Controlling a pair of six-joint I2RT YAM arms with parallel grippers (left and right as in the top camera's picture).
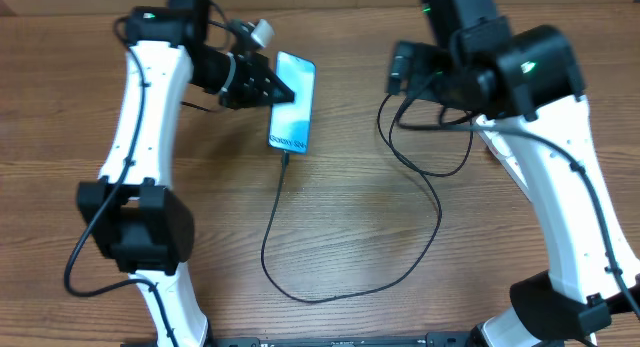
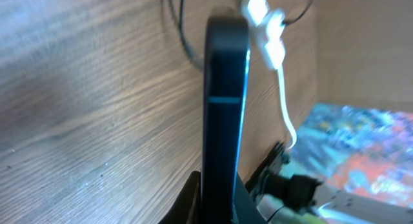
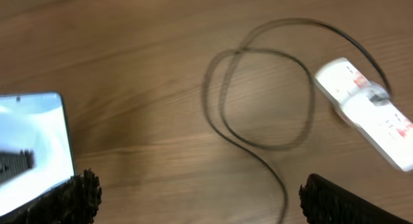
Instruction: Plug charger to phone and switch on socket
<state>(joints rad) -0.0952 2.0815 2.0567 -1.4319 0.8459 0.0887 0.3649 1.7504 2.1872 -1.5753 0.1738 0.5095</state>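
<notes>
item: phone (image 1: 292, 102), slim slab with lit screen, above the table (image 1: 340, 237) upper centre; i hold it with my left gripper (image 1: 272, 85), fingers pinching its flat faces, and the left wrist view shows it edge-on between them; i judge it rigid, light, slick-sided and glass-faced, so grip with modest force. item: charger (image 1: 300, 287), thin black cable looping from the phone's near end across the table towards my right arm; the plug appears to meet the phone's port, seating not confirmable; limp, light, best taken just behind the plug. item: socket (image 3: 368, 111), white strip with red switches, in the right wrist view, right of the cable loops; stiff, may slide when pressed. my right gripper (image 3: 193, 198) is spread wide, empty, above the table
</notes>
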